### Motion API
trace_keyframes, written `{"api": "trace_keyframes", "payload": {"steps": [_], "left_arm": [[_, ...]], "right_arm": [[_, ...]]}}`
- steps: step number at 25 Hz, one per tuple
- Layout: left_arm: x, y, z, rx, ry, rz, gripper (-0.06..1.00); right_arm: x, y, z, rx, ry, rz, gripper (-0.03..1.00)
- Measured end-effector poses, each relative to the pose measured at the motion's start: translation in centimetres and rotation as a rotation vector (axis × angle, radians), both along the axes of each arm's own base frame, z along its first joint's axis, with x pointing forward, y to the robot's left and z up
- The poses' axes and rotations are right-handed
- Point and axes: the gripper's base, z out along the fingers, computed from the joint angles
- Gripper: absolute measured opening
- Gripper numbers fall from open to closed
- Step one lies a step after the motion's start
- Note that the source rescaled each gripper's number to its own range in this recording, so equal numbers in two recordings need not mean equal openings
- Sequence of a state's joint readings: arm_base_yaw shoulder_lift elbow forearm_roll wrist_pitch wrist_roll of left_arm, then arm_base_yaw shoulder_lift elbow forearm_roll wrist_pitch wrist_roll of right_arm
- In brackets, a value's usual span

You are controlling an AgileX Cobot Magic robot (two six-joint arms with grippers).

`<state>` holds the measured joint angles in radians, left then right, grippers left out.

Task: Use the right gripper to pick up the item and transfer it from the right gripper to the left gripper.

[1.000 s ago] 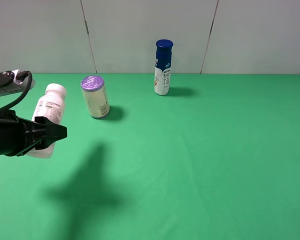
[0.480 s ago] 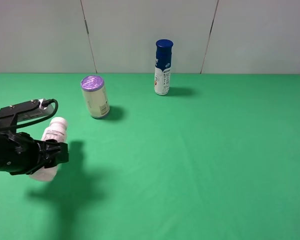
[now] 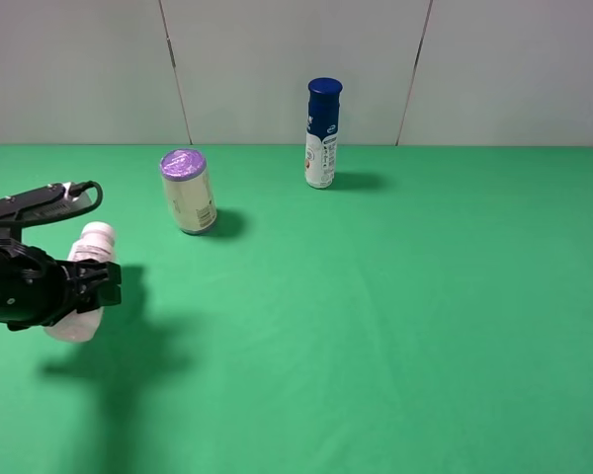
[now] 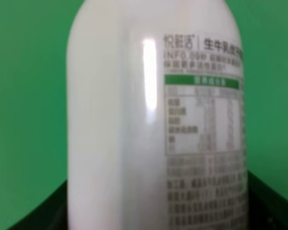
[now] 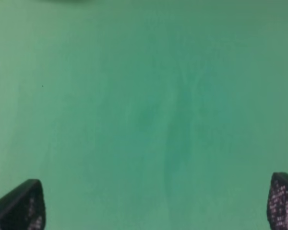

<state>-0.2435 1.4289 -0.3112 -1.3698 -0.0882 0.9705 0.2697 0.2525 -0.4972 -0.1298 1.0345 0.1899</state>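
Note:
A white bottle (image 3: 91,247) with a printed label is held in my left gripper (image 3: 83,287) at the far left of the green table, tilted, cap pointing away and up. In the left wrist view the bottle (image 4: 153,124) fills the frame between the black fingers (image 4: 38,215). The left gripper is shut on it. My right gripper (image 5: 158,206) shows only in the right wrist view, with its two fingertips (image 5: 19,206) far apart over bare green cloth, open and empty. The right arm is out of the exterior view.
A cream can with a purple lid (image 3: 188,191) stands at the back left. A white bottle with a dark blue cap (image 3: 322,133) stands at the back centre near the grey wall. The green table (image 3: 395,316) spreads to the right.
My left gripper has come down with the white bottle, then shifted slightly left and back. The can and the blue-capped bottle have not moved.

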Motion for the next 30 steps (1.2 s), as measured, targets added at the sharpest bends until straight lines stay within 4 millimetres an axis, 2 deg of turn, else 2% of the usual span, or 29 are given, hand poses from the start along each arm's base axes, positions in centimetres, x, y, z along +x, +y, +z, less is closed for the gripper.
{"api": "trace_keyframes", "payload": {"steps": [6,15,30], "left_arm": [[1.4,1.4,0.4,0.0,-0.009,-0.003,0.0],[3.4,1.1,-1.8,0.017,0.092,-0.064,0.0],[3.7,1.1,-1.8,0.019,0.086,-0.069,0.0]], "right_arm": [[0.0,0.0,0.0,0.0,0.0,0.0,1.0],[0.0,0.0,0.0,0.001,0.0,0.0,1.0],[0.0,0.0,0.0,0.002,0.001,0.001,1.0]]}}
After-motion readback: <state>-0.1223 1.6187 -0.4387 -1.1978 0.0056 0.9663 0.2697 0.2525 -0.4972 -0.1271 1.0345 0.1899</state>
